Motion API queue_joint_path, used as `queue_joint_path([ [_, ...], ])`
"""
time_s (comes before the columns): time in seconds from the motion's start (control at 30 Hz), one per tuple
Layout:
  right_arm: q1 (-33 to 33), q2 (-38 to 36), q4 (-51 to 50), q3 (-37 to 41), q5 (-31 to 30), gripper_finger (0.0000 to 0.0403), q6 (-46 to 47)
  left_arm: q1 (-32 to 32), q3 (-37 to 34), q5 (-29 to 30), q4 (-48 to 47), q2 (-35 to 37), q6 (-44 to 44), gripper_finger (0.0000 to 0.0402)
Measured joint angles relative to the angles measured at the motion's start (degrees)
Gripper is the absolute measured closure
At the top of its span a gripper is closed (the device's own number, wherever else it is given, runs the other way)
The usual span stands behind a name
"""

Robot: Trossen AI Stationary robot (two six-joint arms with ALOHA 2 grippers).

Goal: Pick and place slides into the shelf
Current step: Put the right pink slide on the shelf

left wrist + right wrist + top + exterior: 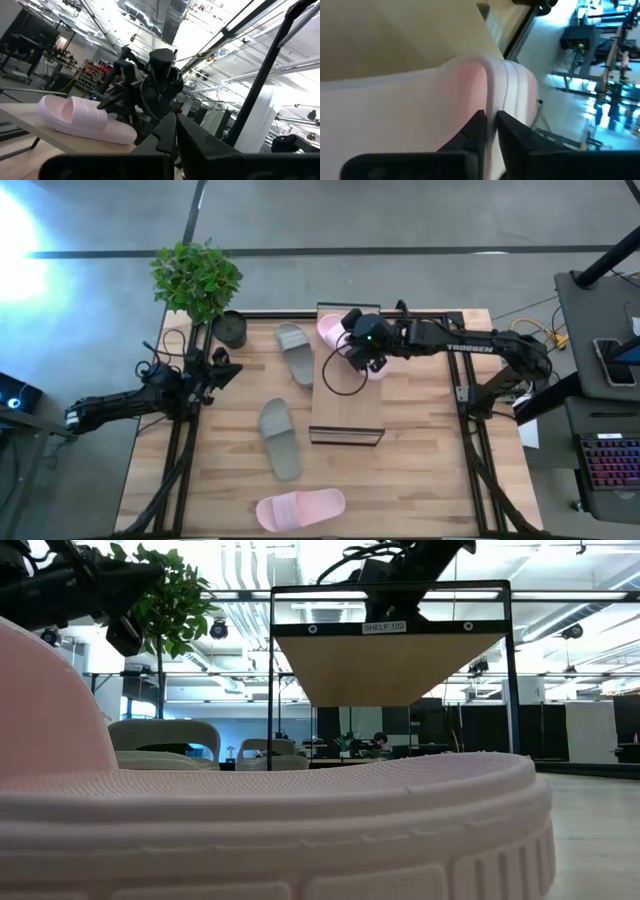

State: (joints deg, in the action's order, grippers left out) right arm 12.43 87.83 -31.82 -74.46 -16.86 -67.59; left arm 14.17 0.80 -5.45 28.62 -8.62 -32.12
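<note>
Risk sits mainly at the shelf's (348,395) far end, upper centre of the high view, where the right gripper (366,360) works at a pale pink slide (333,330) lying at the top edge of the plank. That slide appears to overhang the rim, so a careless release or a sideways drag could, I judge, tip it off onto the tabletop (420,470). The loose cable hanging under the wrist could also snag the sandal.

In the right wrist view the fingers (472,135) stand nearly together, only a thin gap between them, with the edge of the pink slide's ribbed strap right ahead. Whether they pinch that edge or merely press against it I cannot tell.

Elsewhere in the high view, one grey-green slide (295,352) lies just left of the shelf, another (280,438) lower at centre, and the second pink slide (300,508) near the bottom edge. All three are on the tabletop.

The left gripper (222,367) waits at centre left, its fingers (165,137) close together on nothing.
</note>
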Motion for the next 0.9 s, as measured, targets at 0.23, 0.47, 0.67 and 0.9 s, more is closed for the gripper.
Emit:
queue_joint_path([
  [0.23,0.25,-2.24,-7.14,0.00,1.06,0.0306,3.62,-0.01,-0.17,-0.02,-0.13,-0.10,0.03,0.0402],
  [0.47,0.22,-6.16,-8.64,-0.06,-0.60,0.0243,9.86,0.00,-0.17,-0.02,-0.66,-0.52,0.04,0.0402],
  [0.67,0.20,-12.60,-13.33,-2.45,-8.73,0.0219,26.62,0.00,-0.17,-0.06,-0.66,-0.63,0.04,0.0402],
  [0.9,0.48,-17.65,-39.38,-2.43,-7.26,0.0242,89.19,0.00,-0.18,-0.05,-0.68,-0.72,0.02,0.0402],
])
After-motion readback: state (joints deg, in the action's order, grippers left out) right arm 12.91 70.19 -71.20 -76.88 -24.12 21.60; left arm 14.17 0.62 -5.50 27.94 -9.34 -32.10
